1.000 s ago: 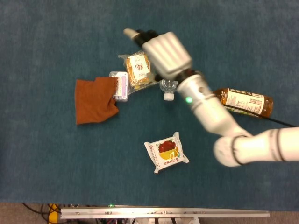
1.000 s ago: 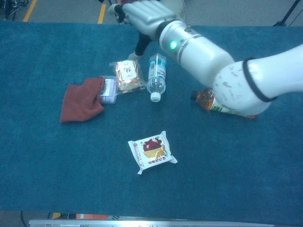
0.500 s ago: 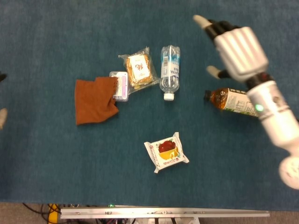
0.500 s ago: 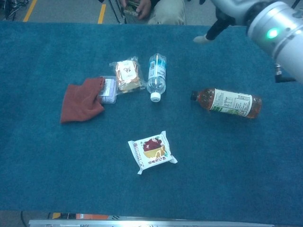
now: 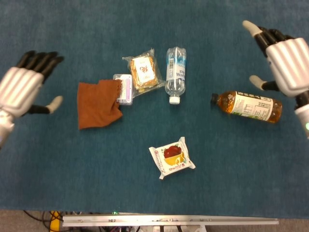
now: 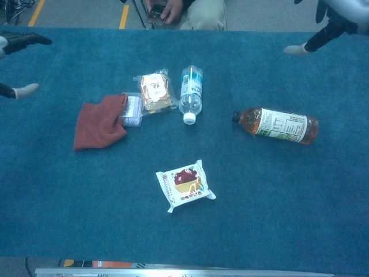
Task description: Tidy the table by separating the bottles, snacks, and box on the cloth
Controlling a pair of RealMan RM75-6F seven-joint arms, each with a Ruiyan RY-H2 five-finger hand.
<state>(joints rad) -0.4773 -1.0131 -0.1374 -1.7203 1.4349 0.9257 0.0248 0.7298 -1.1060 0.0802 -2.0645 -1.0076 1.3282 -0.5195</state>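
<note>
A clear water bottle (image 5: 175, 74) (image 6: 189, 92) lies in the middle, cap toward me. An amber tea bottle (image 5: 247, 105) (image 6: 277, 125) lies on its side at the right. A bread snack pack (image 5: 143, 71) (image 6: 155, 90) lies beside a small clear box (image 5: 124, 89) (image 6: 132, 109), which partly lies under a rust-brown cloth (image 5: 98, 104) (image 6: 99, 122). A white snack pack (image 5: 172, 157) (image 6: 183, 184) lies nearer me. My left hand (image 5: 21, 88) hovers open at the far left. My right hand (image 5: 285, 60) hovers open above the tea bottle's far side. Neither hand holds anything.
Blue carpet-like fabric (image 5: 87, 164) covers the whole table. A seated person (image 6: 183, 10) holding something shows beyond the far edge in the chest view. The table's metal front edge (image 5: 169, 221) runs along the bottom.
My right hand swept from over the bread snack and water bottle to the far right, uncovering them. My left hand has come into view at the left.
</note>
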